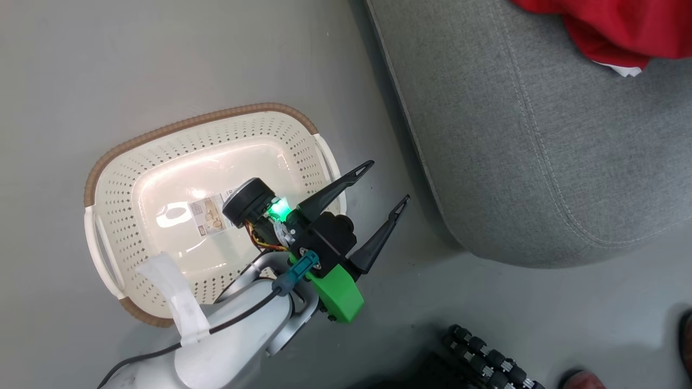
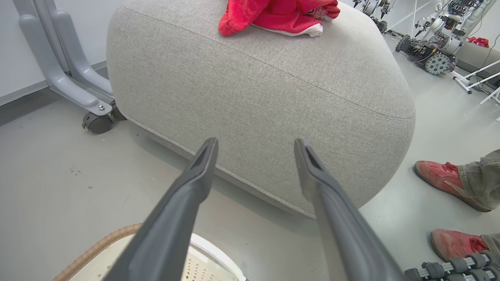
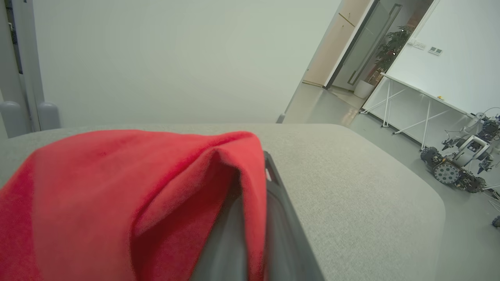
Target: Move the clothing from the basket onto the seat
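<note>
The left end effector hangs wide open and empty over the basket at its 3 o'clock rim, while the right end effector is clamped on red clothing on the seat at 1 o'clock.

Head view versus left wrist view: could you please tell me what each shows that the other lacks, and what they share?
Head view: the label on the floor of the basket, and the left forearm. Left wrist view: a wheeled stand, trouser legs and another robot. Both: the seat, red clothing, the basket's rim, the open left gripper and a red shoe.
</note>
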